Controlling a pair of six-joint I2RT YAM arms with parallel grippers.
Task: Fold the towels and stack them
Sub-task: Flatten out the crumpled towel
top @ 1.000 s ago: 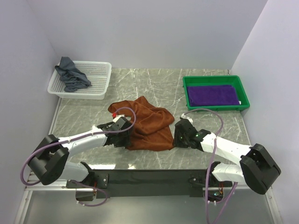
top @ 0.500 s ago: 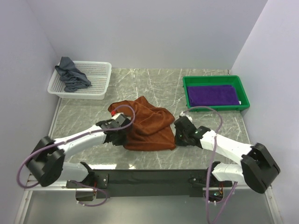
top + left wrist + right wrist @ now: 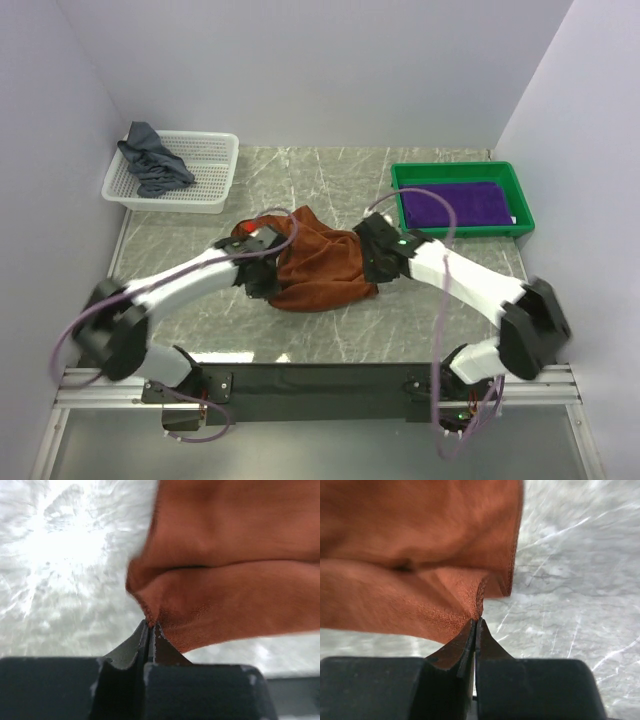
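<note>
on the table (image 3: 340,180), left gripper (image 3: 151,625) and right gripper (image 3: 476,621) each pinch the rust-brown towel (image 3: 325,265)

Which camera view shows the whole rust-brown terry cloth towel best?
The top external view: it shows almost the whole rust-brown terry cloth towel, bunched on the table. The left wrist view shows only a fold pinched in the left fingers; the right wrist view, a corner pinched in the right fingers.
</note>
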